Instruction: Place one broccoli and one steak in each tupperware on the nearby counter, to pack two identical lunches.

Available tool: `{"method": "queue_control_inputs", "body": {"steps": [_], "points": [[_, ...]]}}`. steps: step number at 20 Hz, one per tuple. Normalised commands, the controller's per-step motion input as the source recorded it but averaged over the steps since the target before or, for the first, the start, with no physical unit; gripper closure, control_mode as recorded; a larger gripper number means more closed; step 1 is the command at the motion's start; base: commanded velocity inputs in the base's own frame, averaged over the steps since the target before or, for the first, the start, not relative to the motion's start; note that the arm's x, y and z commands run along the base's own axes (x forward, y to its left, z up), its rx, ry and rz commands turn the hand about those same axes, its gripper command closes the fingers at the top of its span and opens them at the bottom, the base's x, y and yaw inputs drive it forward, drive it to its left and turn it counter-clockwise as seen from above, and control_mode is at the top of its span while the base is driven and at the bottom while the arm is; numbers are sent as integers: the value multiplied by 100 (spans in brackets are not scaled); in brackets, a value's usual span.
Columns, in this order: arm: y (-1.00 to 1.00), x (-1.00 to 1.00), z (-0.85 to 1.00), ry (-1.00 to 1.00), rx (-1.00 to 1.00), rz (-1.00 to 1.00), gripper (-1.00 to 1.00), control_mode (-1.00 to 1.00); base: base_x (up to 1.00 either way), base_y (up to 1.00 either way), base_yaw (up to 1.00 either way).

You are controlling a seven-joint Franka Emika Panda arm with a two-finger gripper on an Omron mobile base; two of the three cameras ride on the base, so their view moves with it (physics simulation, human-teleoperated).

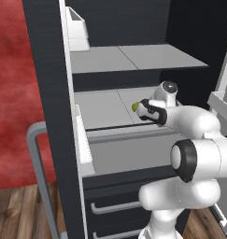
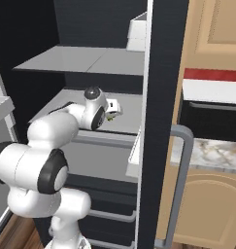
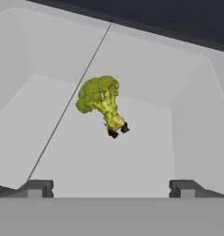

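A green broccoli (image 3: 102, 103) with a pale stalk lies on the grey middle fridge shelf (image 3: 109, 166), a short way ahead of my gripper (image 3: 111, 189). The jaws are open wide with nothing between them, and the fingertips (image 3: 39, 188) are clear of the floret. From the left base view, the hand (image 1: 150, 111) reaches into the fridge and a bit of the broccoli (image 1: 134, 107) shows just beyond it. The right base view shows the hand (image 2: 112, 108) over the same shelf. A strip of the marble counter (image 2: 216, 154) appears at the right. The steak and the tupperware are out of view.
The open fridge door edge (image 1: 54, 116) with its grey handle (image 1: 35, 154) stands left of the arm, and the other edge is the dark post (image 2: 160, 121) in the right base view. A white bin (image 1: 77, 28) sits on the inside of the fridge door. Dark drawers (image 1: 110, 205) lie below.
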Motion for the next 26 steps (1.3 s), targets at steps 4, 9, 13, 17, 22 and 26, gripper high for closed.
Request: {"method": "queue_control_inputs", "body": {"steps": [4, 9, 13, 17, 22, 26], "points": [[0, 32, -18, 0, 0, 7, -100, -100, 0, 0, 0], [0, 42, -14, 2, 0, 6, -100, -100, 0, 0, 0], [0, 42, -16, 4, 0, 6, -100, -100, 0, 0, 0], [0, 43, -17, 5, 0, 5, -100, -100, 0, 0, 0], [0, 45, -20, 5, 0, 5, -100, -100, 0, 0, 0], [0, 47, -23, 5, 0, 4, -100, -100, 0, 0, 0]]}}
